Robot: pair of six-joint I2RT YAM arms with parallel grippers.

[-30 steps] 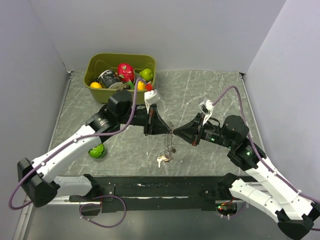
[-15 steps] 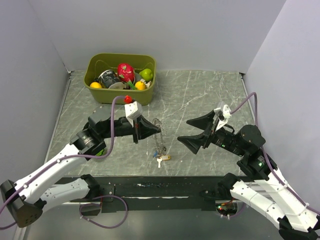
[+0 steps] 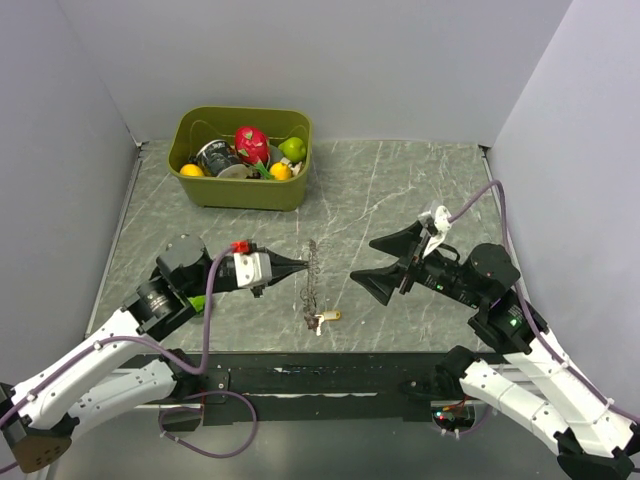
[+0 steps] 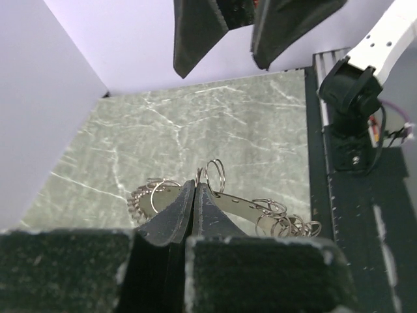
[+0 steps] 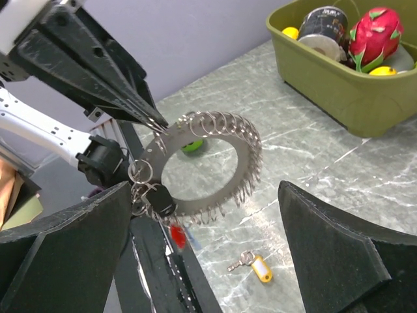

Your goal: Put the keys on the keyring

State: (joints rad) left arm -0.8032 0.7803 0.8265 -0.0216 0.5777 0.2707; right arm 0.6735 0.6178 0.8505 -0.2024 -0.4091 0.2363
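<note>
One keyring (image 5: 242, 156) upright, face toward right fingers (image 5: 332, 248).

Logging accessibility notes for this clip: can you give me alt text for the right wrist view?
The left gripper, shut, holds a metal keyring fringed with small split rings in the air, a black key and red tag dangling from it. Below, a yellow-tagged key lies on the table; the right gripper frames the view, wide open.

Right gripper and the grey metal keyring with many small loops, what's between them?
Nothing but bare green marbled tabletop, seen in the top view, separates the open right gripper from the grey metal keyring.
</note>
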